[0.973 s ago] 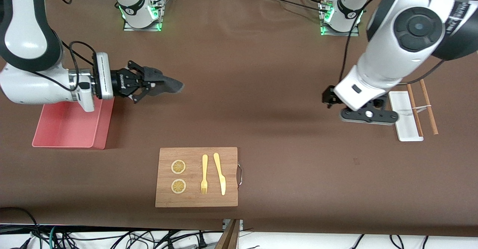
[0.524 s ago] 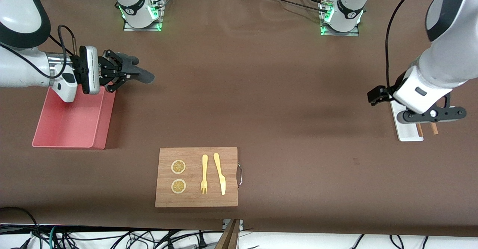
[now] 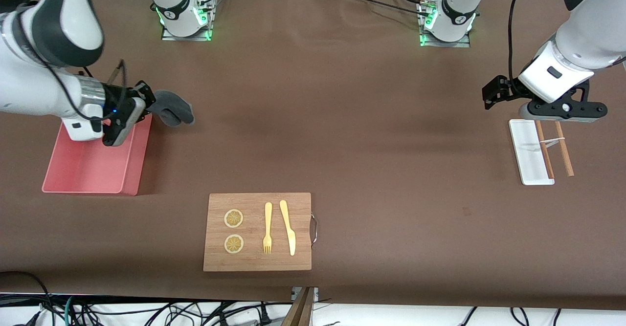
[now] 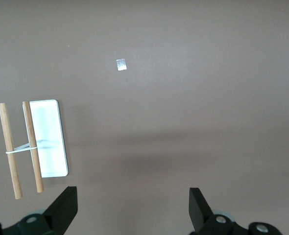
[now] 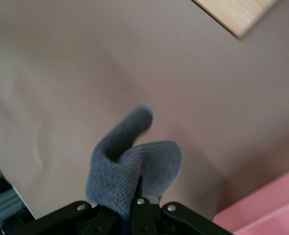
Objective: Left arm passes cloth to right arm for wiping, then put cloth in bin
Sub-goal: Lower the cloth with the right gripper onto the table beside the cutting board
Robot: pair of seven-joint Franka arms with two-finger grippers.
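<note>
Beside the bin [image 3: 93, 169], right gripper [image 3: 145, 105] jaws clench the cloth [image 3: 171, 111]; left gripper [image 4: 132, 211] released.

Landmark cutting board [image 3: 257, 231]: bin [image 3: 93, 164] farther, toward right arm's end; white tray [image 3: 530, 151] toward left arm's end.

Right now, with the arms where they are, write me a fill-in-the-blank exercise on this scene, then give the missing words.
1. The right end effector is shut on the dark grey ____.
2. The cloth hangs beside the pink ____, not in it.
3. The left end effector is ____ and holds nothing, over the table near the white tray.
4. On the cutting board, the fork lies between the lemon slices and the ____.

Missing words: cloth; bin; open; knife
</note>
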